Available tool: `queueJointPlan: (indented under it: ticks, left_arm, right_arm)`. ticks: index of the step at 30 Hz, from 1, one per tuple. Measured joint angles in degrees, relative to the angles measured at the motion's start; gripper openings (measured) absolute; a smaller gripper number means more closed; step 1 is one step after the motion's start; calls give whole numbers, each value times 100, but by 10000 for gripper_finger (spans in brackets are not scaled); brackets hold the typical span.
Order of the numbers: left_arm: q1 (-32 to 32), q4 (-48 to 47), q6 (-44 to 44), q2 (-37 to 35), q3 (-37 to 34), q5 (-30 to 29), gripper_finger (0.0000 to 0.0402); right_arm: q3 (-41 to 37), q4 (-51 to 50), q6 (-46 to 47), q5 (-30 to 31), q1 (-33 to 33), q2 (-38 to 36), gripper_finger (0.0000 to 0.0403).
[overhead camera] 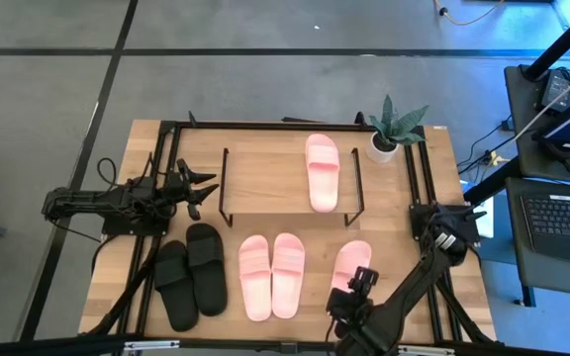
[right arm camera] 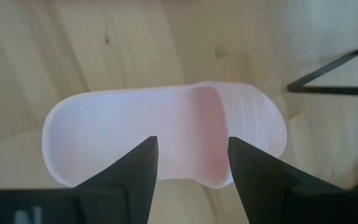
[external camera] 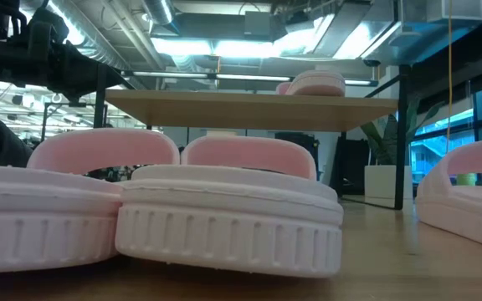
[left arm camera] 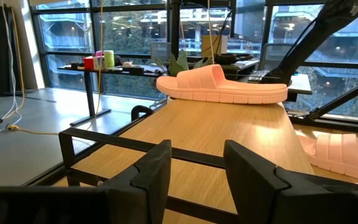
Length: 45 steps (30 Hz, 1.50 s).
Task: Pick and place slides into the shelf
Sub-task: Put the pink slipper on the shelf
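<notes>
My left gripper (overhead camera: 204, 190) idle beside shelf (overhead camera: 265, 173), jaws half apart, empty. One pink slide (overhead camera: 322, 170) already on shelf. My right gripper (overhead camera: 361, 281) over lone pink slide (overhead camera: 350, 265) near table front, jaws part-open, hovering, no grip yet. Risk: closing off-centre on soft edge, slide tilts or slips during lift.

single pink slide (overhead camera: 349, 265) heel hidden (under arm)

One slide (overhead camera: 322, 170) lay on the shelf (overhead camera: 265, 183); before it sat two pairs (overhead camera: 228, 275), a single slide (overhead camera: 350, 265) under my right gripper (overhead camera: 360, 289).
</notes>
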Motion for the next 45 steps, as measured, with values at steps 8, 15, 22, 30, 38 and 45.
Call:
queueJointPlan:
  ticks: [8,15,22,30,38,45]
  left_arm:
    - [0,0,-4,0,0,0,141]
    - [0,0,-7,-2,0,0,141]
    - [0,-1,-7,0,0,0,141]
    - [0,-1,-2,0,-2,0,141]
    - [0,0,0,0,0,0,141]
    - [0,-2,2,0,0,0,141]
  right_arm:
    - [-28,9,35,211,65,11,196]
    - [-921,-12,139,-10,86,6,196]
    - [-1507,-2,395,-106,203,11,196]
    - [-2032,6,563,-88,194,6,196]
    - [-2293,2,647,-107,164,6,187]
    - [-2293,4,645,-104,142,6,129]
